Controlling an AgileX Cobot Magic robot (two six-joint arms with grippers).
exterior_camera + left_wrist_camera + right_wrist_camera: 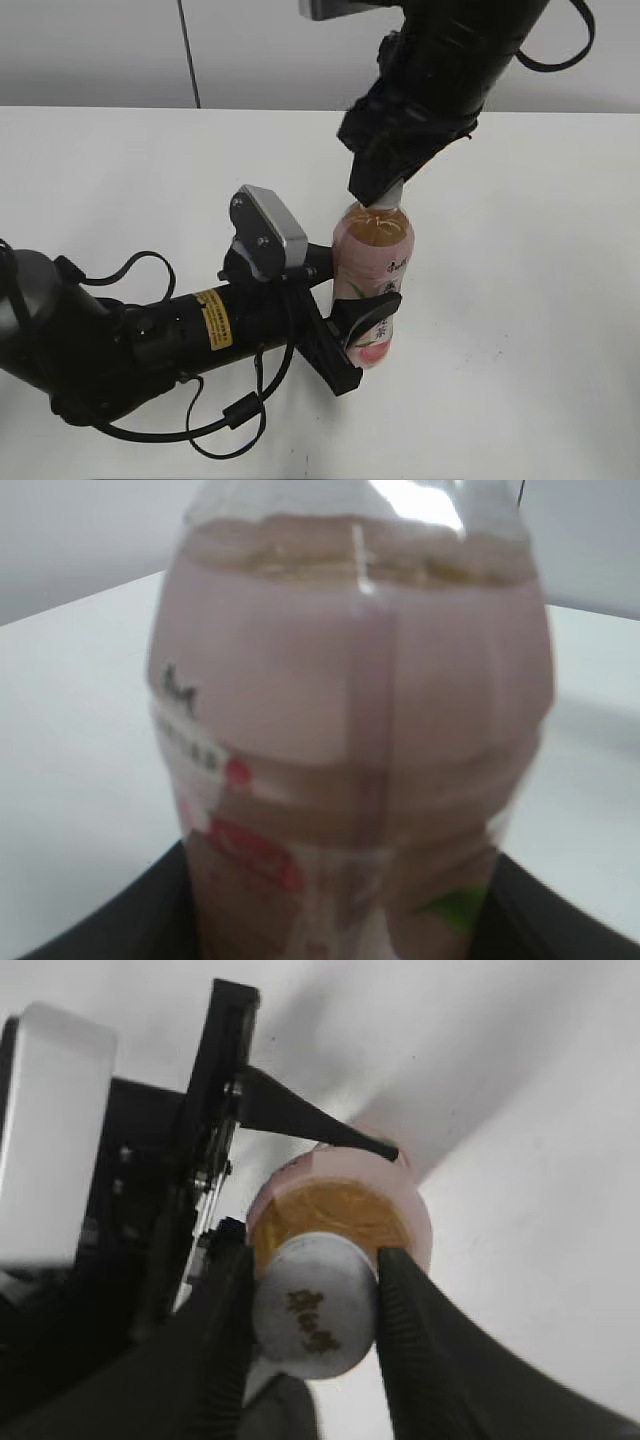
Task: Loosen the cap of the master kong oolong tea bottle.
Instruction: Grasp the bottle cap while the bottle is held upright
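Table (pixel 120 180) white, grey wall | left gripper (pixel 352 340) clamps bottle (pixel 375 262) | right gripper (pixel 315 1310) pinches cap (pixel 315 1305)

I count: bottle (pixel 372 275) ×1 | cap (pixel 312 1318) ×1 | my grippers ×2, left (pixel 355 335), right (pixel 312 1310) | table (pixel 520 300) ×1

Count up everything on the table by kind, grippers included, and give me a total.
Tea bottle: 1, the master kong oolong tea bottle, upright
Cap: 1, the cap, on the bottle
Grippers: 2, the left gripper around the bottle's body and the right gripper closed on the cap
Total: 4
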